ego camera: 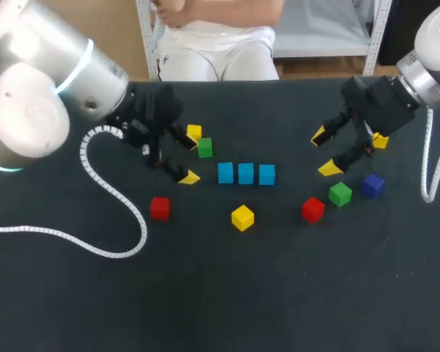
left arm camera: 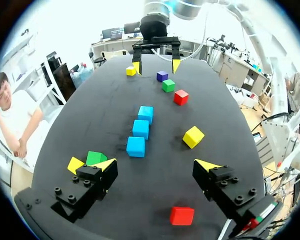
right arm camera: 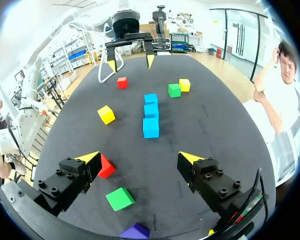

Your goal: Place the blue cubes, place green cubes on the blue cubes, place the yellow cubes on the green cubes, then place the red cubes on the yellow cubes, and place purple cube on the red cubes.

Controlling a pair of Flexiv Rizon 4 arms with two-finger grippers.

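Three small blue cubes sit in a close row at the middle of the dark table, between the left gripper and right gripper, both with jaws wide open and empty.

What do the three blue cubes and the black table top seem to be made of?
The three blue cubes: likely painted wood or hard plastic, given the crisp edges and even matte colour. The black table top: probably a cloth or felt-like cover, as it looks dull, with no reflections and faint specks.
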